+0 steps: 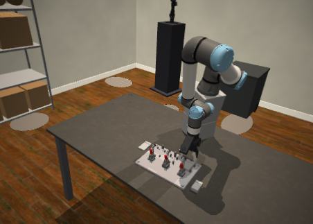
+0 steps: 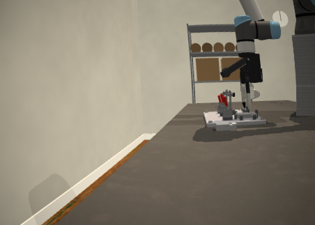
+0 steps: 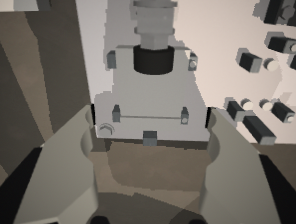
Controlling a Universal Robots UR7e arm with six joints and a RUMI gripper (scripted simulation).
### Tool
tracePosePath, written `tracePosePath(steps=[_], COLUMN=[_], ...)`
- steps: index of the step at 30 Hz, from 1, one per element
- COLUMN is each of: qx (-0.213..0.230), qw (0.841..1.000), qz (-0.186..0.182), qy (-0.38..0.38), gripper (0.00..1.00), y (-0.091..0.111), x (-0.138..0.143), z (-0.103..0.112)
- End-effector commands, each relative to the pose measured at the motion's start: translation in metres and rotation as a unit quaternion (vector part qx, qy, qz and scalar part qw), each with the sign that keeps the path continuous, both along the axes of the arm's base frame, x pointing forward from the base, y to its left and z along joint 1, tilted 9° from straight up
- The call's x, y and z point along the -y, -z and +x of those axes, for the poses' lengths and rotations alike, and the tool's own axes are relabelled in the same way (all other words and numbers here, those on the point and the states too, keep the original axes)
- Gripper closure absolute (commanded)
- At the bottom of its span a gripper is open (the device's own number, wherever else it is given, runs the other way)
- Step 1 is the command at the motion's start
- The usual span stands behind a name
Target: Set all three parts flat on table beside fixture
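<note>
Dark table (image 1: 104,127), fixture (image 1: 157,168), hand (image 3: 150,131) (open) straddling grey part (image 3: 150,107).

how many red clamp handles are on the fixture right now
3. They stand in a row along the front of the fixture plate: left, middle and right. None looks hidden in the top view.

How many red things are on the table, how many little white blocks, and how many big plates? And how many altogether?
Red clamp handles: 3
Small pale blocks lying on the table beside the plate: 2
Fixture plate: 1
Total: 6
</note>
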State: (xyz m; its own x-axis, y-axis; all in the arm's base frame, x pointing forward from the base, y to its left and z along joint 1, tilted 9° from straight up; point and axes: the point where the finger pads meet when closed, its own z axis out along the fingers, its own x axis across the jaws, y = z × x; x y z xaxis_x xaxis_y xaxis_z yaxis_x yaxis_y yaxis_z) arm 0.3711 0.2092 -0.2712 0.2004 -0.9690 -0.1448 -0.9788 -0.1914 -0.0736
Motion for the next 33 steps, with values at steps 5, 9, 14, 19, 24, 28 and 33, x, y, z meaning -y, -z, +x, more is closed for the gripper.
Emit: tracePosePath(steps=[5, 9, 14, 19, 24, 28, 33], qx=[0.003, 0.003, 0.003, 0.003, 0.002, 0.002, 0.002], qw=[1.000, 1.000, 1.000, 1.000, 1.000, 1.000, 1.000], qz=[0.000, 0.000, 0.000, 0.000, 0.000, 0.000, 0.000], qy=[-0.001, -0.001, -0.001, 0.000, 0.000, 0.000, 0.000], gripper=[0.41, 0.41, 0.41, 0.41, 0.41, 0.41, 1.00], y=[0.016, 0.022, 0.025, 0.025, 0.024, 0.024, 0.024], x=[-0.004, -0.005, -0.005, -0.004, -0.004, -0.004, -0.004], z=[0.004, 0.004, 0.004, 0.005, 0.004, 0.004, 0.004])
